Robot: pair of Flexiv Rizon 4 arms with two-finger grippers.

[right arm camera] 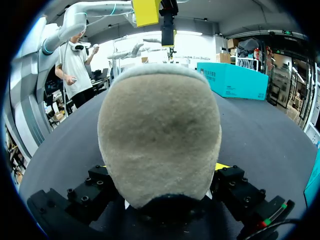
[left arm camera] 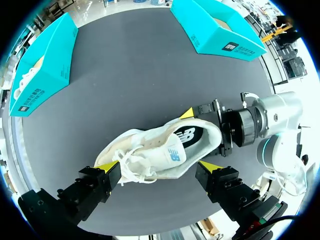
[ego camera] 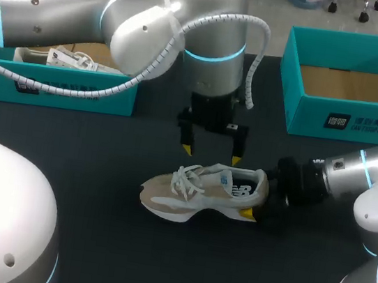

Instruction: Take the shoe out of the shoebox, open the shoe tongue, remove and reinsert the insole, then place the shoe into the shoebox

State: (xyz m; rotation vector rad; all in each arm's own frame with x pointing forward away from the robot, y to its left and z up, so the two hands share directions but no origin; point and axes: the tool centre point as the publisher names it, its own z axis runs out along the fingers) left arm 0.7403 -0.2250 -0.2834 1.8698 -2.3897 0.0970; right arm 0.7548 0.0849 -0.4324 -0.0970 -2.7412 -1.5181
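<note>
Shoe (ego camera: 203,189) sits upright mid-table (ego camera: 90,240), toe to my left, heel to my right. Right gripper (ego camera: 262,194) comes in from the right, heel between its fingers, both touching. Left gripper (ego camera: 209,156) hangs above the shoe's middle, one finger spread to each side. Left shoebox (ego camera: 76,94) is behind the shoe at far left, second shoe (ego camera: 67,59) in it. Right shoebox (ego camera: 305,119) is behind at far right.

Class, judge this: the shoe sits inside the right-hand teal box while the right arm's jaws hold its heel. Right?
No: the head view shows the shoe on the table, outside that empty box. The right gripper, jaws shut, does hold its heel.
</note>
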